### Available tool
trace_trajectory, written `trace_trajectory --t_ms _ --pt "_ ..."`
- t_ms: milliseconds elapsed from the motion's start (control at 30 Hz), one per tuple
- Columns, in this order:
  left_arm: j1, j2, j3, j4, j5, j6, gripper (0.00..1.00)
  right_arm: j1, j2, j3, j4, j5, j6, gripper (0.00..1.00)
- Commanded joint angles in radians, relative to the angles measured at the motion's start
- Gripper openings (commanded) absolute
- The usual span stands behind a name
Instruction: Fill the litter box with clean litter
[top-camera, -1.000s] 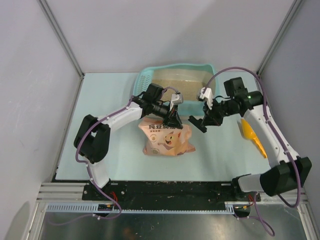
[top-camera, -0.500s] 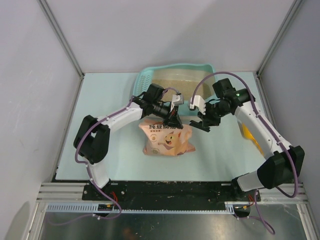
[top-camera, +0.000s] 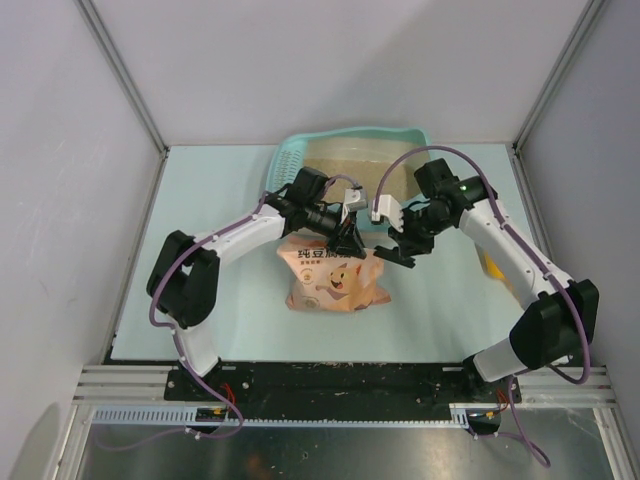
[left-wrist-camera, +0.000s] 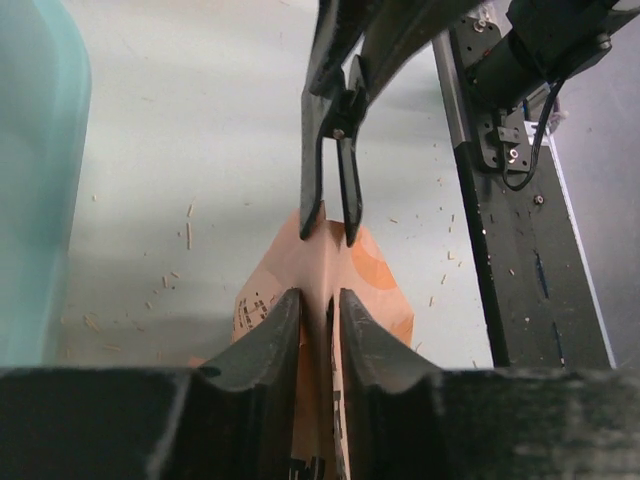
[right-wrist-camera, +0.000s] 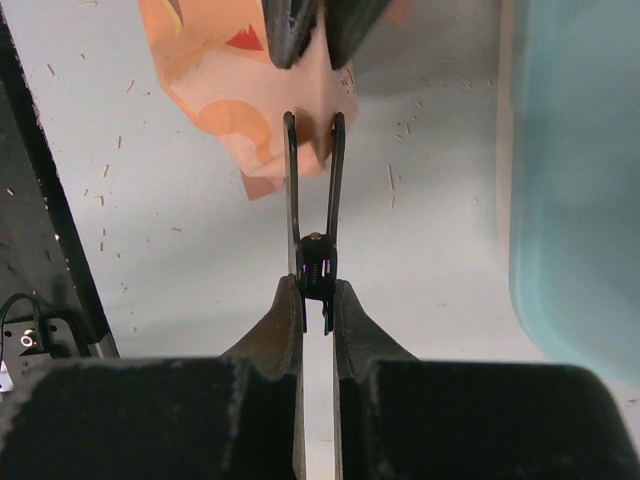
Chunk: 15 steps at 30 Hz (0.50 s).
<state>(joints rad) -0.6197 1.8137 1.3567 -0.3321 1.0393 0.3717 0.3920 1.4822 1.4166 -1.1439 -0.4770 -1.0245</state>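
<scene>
The light teal litter box (top-camera: 288, 160) stands at the back centre with beige clean litter (top-camera: 350, 166) in it. In front of it a pink bag (top-camera: 335, 282) stands on the table. My left gripper (top-camera: 350, 238) is slightly open around the bag's folded top edge (left-wrist-camera: 375, 275); in the left wrist view its tips (left-wrist-camera: 320, 297) stand either side of the fold. My right gripper (top-camera: 411, 238) is shut on the handles of a black clip (right-wrist-camera: 318, 262). The clip's two blades (left-wrist-camera: 312, 185) straddle the corner of the bag (right-wrist-camera: 215, 70), right beside the left fingers (right-wrist-camera: 295, 30).
An orange scoop (top-camera: 488, 263) lies at the right, mostly hidden under the right arm. The litter box wall (right-wrist-camera: 580, 180) is close on the right of the right gripper, and it (left-wrist-camera: 35, 180) also shows left of the left gripper. Litter crumbs dot the table.
The right arm has come down a little, with the black clip still at the bag's top edge. The left gripper and the bag have stayed in place.
</scene>
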Motion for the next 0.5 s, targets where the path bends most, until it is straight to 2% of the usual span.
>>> trace_trajectory --t_ms 0,100,367,467 --pt "-0.006 -0.07 0.001 0.013 0.001 0.009 0.3 0.047 0.013 0.047 0.015 0.023 0.007 0.0" --pt "0.015 -0.094 -0.022 0.013 0.005 0.009 0.33 0.083 0.026 0.064 0.018 0.07 0.015 0.0" --pt "0.138 -0.227 -0.163 -0.007 0.03 0.026 0.34 0.145 0.072 0.168 -0.008 0.169 0.034 0.0" --pt "0.152 -0.269 -0.208 -0.041 0.028 0.056 0.34 0.172 0.099 0.211 -0.042 0.196 0.027 0.0"
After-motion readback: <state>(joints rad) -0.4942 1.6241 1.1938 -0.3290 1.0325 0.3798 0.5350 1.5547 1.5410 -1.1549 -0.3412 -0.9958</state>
